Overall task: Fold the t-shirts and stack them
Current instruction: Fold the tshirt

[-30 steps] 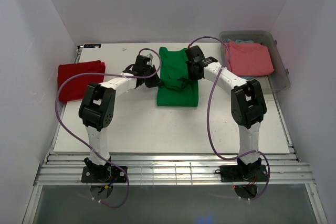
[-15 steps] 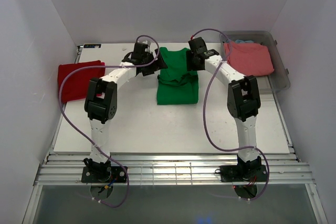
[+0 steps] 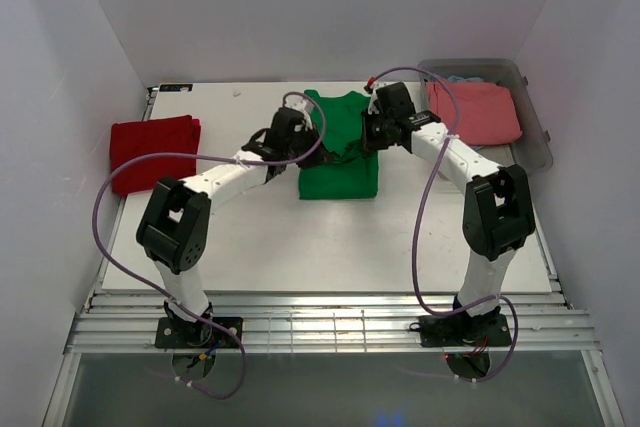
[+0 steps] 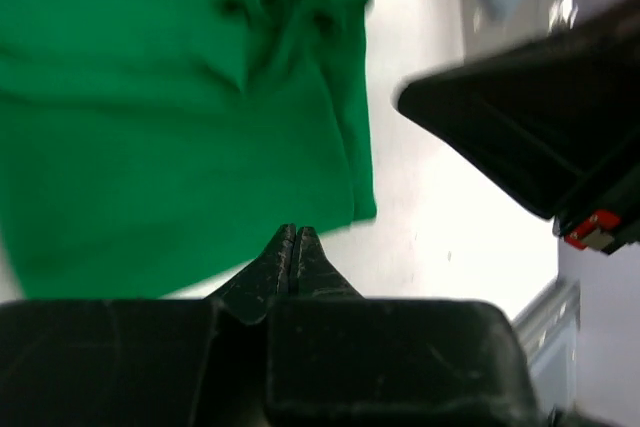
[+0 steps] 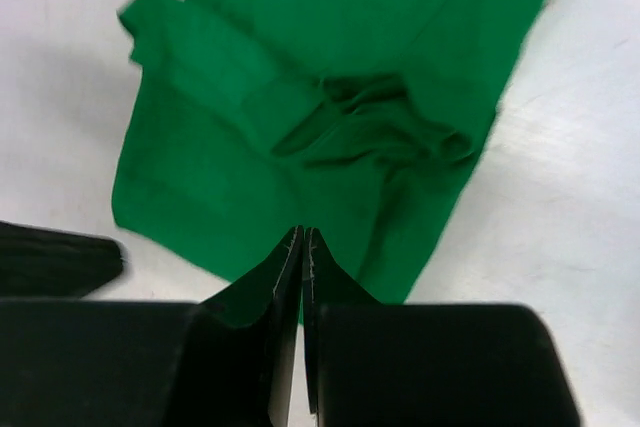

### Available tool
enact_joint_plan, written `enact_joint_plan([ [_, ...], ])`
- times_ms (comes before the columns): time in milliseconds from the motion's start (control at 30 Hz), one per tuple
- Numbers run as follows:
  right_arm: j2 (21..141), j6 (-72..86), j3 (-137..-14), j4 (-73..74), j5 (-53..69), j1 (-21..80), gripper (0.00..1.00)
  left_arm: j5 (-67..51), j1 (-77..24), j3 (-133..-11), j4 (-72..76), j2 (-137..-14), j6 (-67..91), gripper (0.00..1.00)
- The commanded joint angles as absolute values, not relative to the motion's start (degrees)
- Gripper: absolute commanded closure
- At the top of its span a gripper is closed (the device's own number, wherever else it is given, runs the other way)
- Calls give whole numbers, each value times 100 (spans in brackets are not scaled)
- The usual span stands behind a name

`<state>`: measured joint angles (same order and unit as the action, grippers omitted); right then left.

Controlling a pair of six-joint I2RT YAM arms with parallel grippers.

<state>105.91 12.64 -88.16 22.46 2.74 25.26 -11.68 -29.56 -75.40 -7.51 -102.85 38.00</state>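
Green tee (image 3: 338,172) rumpled mid-table, red tee (image 3: 150,147) left

Robot lab cell: white walls (image 3: 90,37) enclose the table (image 3: 300,237).

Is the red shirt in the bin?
No, the red shirt lies at the table's left edge; the bin stands at the far right, holding a pink shirt.

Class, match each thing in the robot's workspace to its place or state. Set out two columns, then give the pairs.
1 green t-shirt
2 red t-shirt
3 pink t-shirt
4 left pincer

A in the clear bin
B shut, holding nothing
C at the left edge of the table
D centre of the table

Pairs: 1-D, 2-C, 3-A, 4-B
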Motion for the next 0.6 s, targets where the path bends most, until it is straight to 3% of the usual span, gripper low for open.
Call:
enact_joint_plan([
  [0, 10731, 1415, -8341, 2022, 1440, 2566, 92, -1511, -3348, -6997, -405, -10485, 4086, 100],
  [567, 11530, 1556, -8604, 1977, 2065, 2646, 92, -1292, -3779, -6364, 536, -10917, 4219, 100],
])
